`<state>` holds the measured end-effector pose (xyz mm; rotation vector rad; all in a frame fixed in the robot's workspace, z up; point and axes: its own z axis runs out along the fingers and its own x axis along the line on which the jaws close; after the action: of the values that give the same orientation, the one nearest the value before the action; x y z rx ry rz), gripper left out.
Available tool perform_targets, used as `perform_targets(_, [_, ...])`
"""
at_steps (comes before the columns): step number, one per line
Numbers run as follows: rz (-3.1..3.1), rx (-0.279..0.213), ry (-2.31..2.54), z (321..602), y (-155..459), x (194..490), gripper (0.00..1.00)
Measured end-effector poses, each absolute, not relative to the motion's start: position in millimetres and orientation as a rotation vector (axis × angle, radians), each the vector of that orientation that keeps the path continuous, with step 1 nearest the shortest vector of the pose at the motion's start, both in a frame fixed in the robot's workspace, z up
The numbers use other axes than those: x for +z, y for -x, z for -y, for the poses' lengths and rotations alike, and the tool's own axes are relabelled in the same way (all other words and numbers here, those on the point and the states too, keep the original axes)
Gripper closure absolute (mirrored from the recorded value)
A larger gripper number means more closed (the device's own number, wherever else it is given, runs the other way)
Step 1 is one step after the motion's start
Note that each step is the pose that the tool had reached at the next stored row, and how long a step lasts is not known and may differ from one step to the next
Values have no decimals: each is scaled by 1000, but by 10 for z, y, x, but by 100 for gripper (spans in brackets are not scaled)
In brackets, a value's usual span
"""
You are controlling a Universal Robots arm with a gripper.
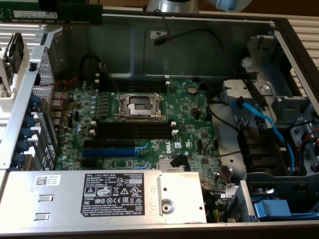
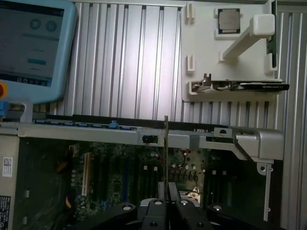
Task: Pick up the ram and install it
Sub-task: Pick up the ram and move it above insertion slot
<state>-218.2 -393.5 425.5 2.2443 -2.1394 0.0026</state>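
Observation:
The ram (image 2: 166,153) appears edge-on as a thin dark strip standing straight up from between my fingers. My gripper (image 2: 166,200) is shut on its lower end, above the open computer case. Past the ram's tip lies the ribbed table top. In the exterior view the green motherboard (image 1: 189,114) lies inside the case, with black memory slots (image 1: 133,130) with white end clips just below the empty processor socket (image 1: 138,105). Blue slots (image 1: 107,149) sit nearer the power supply.
A grey power supply (image 1: 119,196) with a label fills the case's near side. Blue cables (image 1: 264,119) and drive bays crowd the exterior view's right. Outside the case lie a touchscreen pendant (image 2: 33,48) and a white holder (image 2: 206,52) with a processor chip (image 2: 229,21) and a card (image 2: 249,86).

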Motion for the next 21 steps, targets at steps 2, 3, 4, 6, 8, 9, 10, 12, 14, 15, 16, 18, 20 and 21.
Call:
perform_targets(2, [2140, 1, -2245, 3935, 2124, 4255, 88])
perform_targets(3, [2141, 0, -2245, 3935, 2094, 4255, 88])
perform_targets(4, [2141, -1, -2246, 3935, 2064, 4255, 88])
perform_targets(6, [2142, -3, -2247, 3936, 2005, 4255, 88])
perform_targets(8, [2143, -5, -2248, 3935, 1946, 4255, 88])
perform_targets(9, [2144, -7, -2249, 3935, 1920, 4255, 88])
perform_targets(10, [2145, -9, -2250, 3935, 1891, 4255, 88])
perform_targets(12, [2146, -12, -2252, 3935, 1833, 4255, 88])
perform_targets(14, [2148, -16, -2253, 3935, 1772, 4255, 88])
perform_targets(15, [2149, -18, -2254, 3935, 1739, 4255, 88])
perform_targets(16, [2149, -20, -2255, 3935, 1706, 4255, 88])
perform_targets(18, [2151, -23, -2257, 3936, 1640, 4255, 88])
perform_targets(20, [2153, -28, -2260, 3937, 1585, 4247, 88])
perform_targets(21, [2155, -32, -2261, 3942, 1561, 4239, 88])
